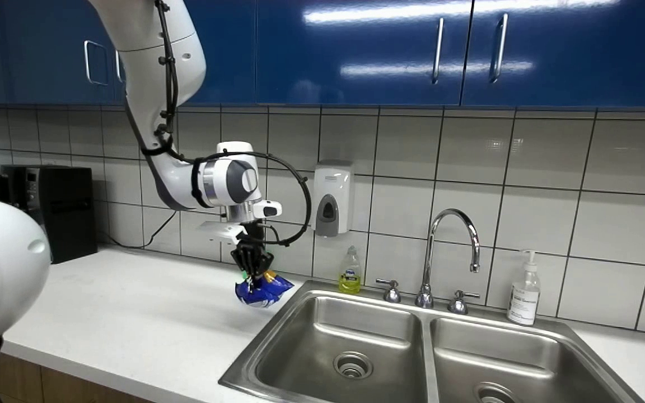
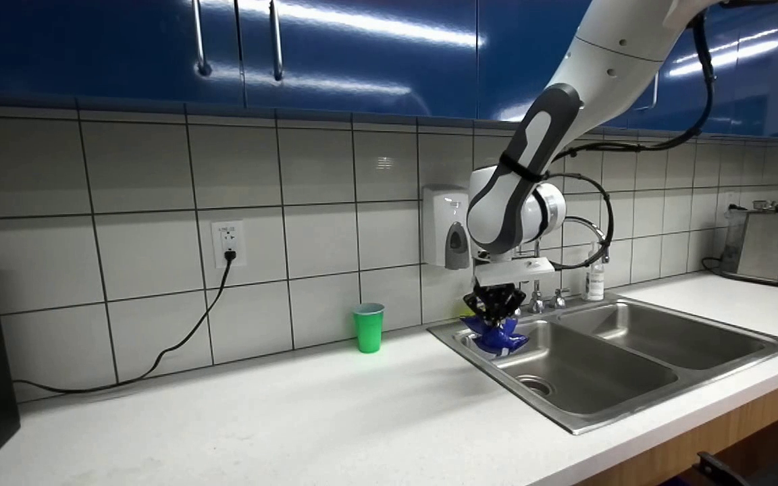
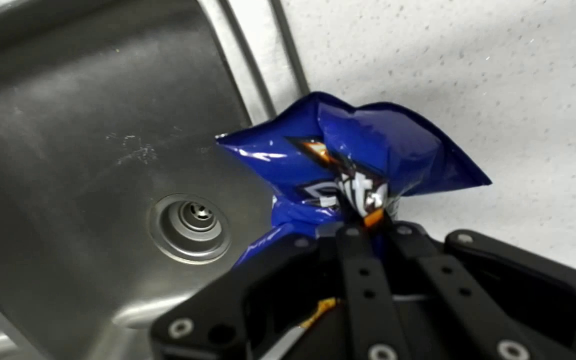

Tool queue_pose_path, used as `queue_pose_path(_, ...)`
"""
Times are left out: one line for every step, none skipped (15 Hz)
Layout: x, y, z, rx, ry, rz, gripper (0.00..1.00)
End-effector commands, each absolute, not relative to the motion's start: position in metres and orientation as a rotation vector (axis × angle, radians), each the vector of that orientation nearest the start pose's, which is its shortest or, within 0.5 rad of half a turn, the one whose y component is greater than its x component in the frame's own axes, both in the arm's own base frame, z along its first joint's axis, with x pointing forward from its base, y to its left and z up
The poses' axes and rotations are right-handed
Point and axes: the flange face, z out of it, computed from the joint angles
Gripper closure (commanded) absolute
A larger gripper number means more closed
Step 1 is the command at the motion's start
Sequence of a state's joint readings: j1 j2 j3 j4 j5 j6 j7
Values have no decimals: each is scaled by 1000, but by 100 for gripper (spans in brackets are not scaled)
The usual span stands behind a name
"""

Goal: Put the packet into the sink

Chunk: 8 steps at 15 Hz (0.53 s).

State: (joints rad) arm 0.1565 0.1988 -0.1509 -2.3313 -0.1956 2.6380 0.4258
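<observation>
The packet (image 1: 272, 290) is crumpled blue foil with white and orange marks. It also shows in an exterior view (image 2: 501, 341) and in the wrist view (image 3: 383, 135). My gripper (image 1: 252, 278) is shut on the packet's middle, with foil bunched between the fingertips (image 3: 370, 220); it also shows in an exterior view (image 2: 495, 325). I hold the packet in the air, pointing down. In the wrist view it overlaps the edge between the counter and the steel sink (image 3: 93, 125). The double-basin sink shows in both exterior views (image 1: 275, 338) (image 2: 578, 385); the basin nearer the packet has a drain (image 3: 190, 227).
A green cup (image 2: 369, 329) stands on the counter (image 2: 261, 425) by the wall. The chrome faucet (image 1: 429, 263), a yellow soap bottle (image 1: 350, 273) and a white pump bottle (image 1: 524, 296) stand along the sink's back. A soap dispenser (image 1: 333, 198) hangs on the wall.
</observation>
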Motion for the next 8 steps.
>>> queue_pose_path(543,-48,277,-3172,597,-226,99)
queue_pose_path(546,-67,280,-3155,659,-236,99)
queue_pose_path(548,-83,281,-3141,712,-246,99)
queue_pose_path(550,-101,285,-3125,765,-254,99)
queue_pose_path(553,-117,286,-3112,814,-263,99)
queue_pose_path(553,-133,287,-3099,862,-264,99)
queue_pose_path(555,-148,286,-3088,907,-273,99)
queue_pose_path(556,-162,283,-3077,954,-274,99)
